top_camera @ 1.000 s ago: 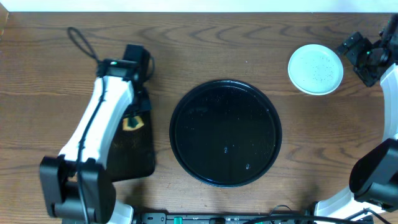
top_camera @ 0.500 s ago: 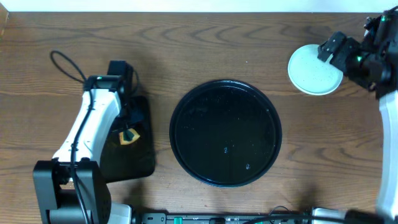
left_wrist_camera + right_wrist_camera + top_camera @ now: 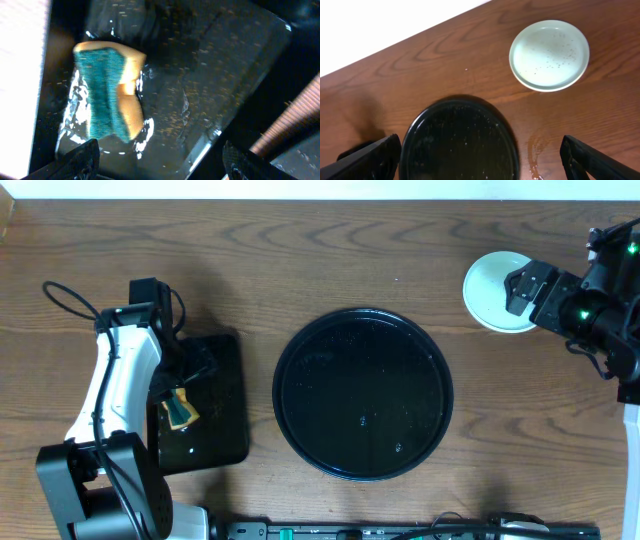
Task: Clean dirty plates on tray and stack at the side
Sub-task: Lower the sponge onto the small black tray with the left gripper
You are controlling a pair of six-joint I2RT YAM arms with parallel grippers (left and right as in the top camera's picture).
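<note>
Raised high, the wide-open, empty right gripper (image 3: 518,290) is well clear of the pale mint round plate (image 3: 485,285) upper right (left gripper (image 3: 161,159) gapes empty too).

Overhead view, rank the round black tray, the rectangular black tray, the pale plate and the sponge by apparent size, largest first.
1. round black tray
2. rectangular black tray, partly under the left arm, clearly second
3. pale plate, right edge covered
4. sponge
</note>
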